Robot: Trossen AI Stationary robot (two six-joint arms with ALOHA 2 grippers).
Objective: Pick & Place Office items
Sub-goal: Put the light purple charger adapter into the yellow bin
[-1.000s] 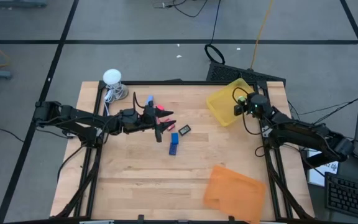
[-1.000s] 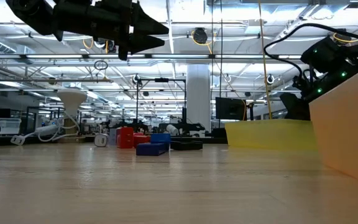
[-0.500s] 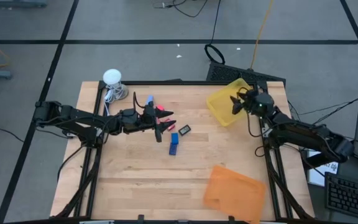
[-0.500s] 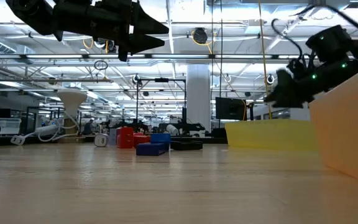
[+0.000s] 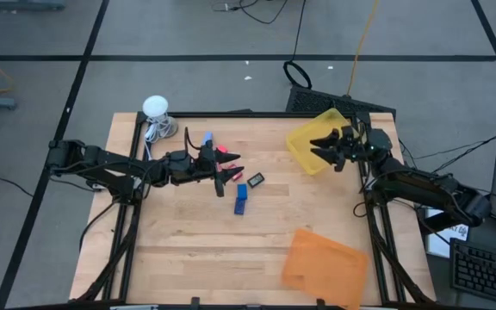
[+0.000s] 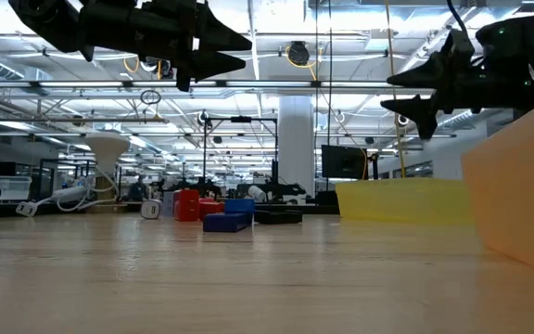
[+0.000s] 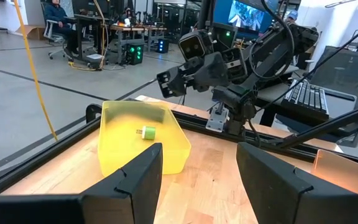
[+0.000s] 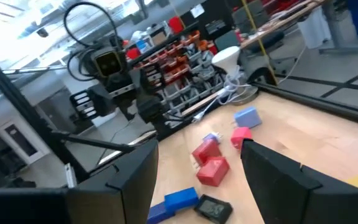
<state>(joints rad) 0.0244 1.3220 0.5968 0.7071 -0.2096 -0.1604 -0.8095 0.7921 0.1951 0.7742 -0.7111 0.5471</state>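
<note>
My right gripper (image 5: 320, 148) hangs open and empty over the glossy yellow plastic tray (image 5: 304, 145) (left gripper (image 5: 231, 173) open too, idle), and the tiny blocky office items (image 5: 241, 200) sit well left of that tray, so I reckon a shallow pinch could flick one away.

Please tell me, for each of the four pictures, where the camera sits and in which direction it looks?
High view: above the table, looking straight down; left gripper over the small pieces, right gripper over the yellow tray.
Low view: at table-top height, looking level across the table; both arms hang in from above.
Left wrist view: on the left arm, facing the yellow tray and the right arm; own open fingers below.
Right wrist view: on the right arm, facing the red pieces and the left arm.
Shared: the wrist views look toward each other.
</note>
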